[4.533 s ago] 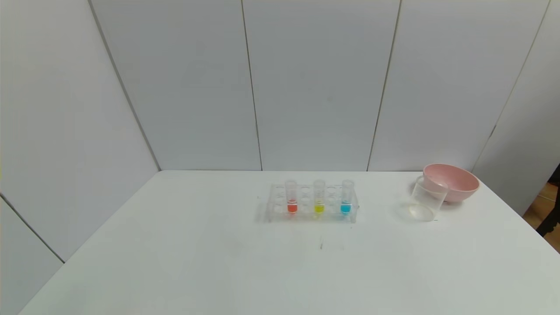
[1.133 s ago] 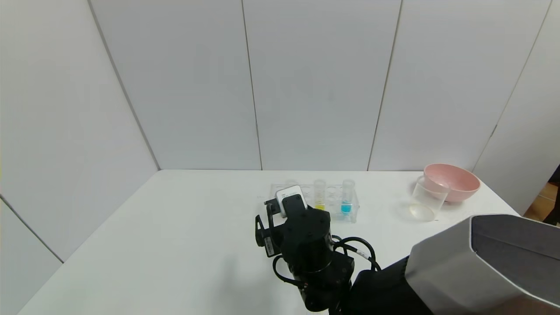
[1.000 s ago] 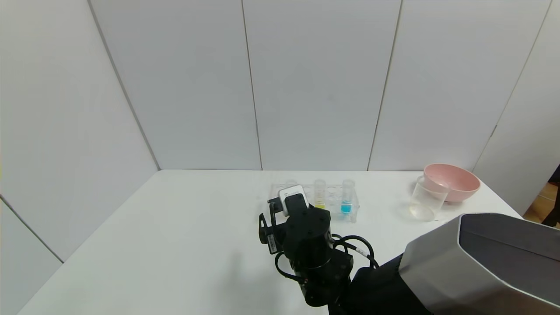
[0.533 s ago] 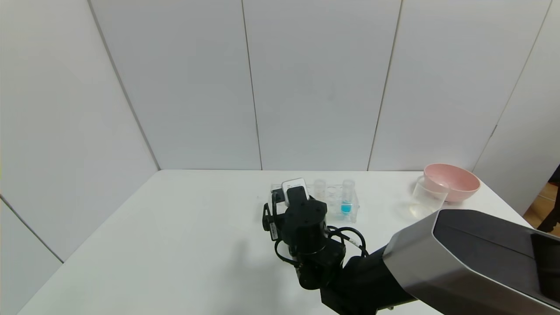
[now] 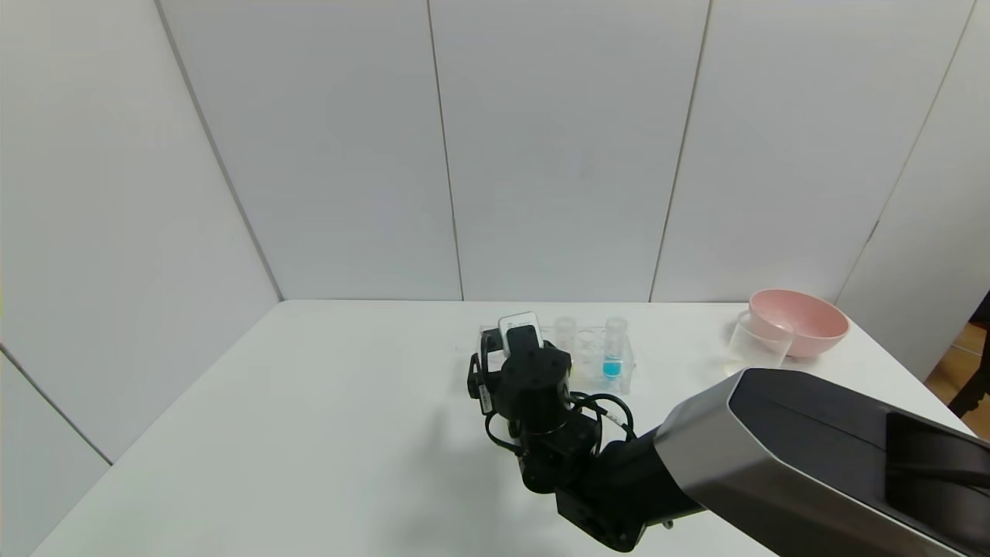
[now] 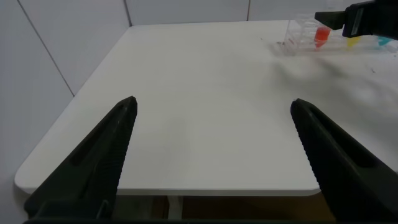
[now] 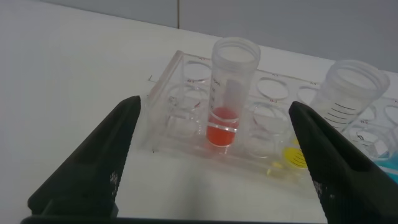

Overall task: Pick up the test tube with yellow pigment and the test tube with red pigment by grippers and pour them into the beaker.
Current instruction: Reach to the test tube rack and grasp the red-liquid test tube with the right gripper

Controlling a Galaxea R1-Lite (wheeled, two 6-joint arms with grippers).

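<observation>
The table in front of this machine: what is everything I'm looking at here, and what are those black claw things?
test tube with red pigment: one, clear with red-orange liquid at the bottom, upright in the rack, lined up between the open right gripper's fingers
test tube with yellow pigment: one, clear with yellow liquid, in the rack beside the red one
blue-liquid tube: one, clear with blue liquid, at the rack's right end
tube rack: one, clear, mid-table
beaker: one, clear, right side of the table, in front of the bowl
bowl: one, pink, far right
table: one, white
right gripper: one, black, open, at the rack
left gripper: one, black, open, by the near left table edge
</observation>
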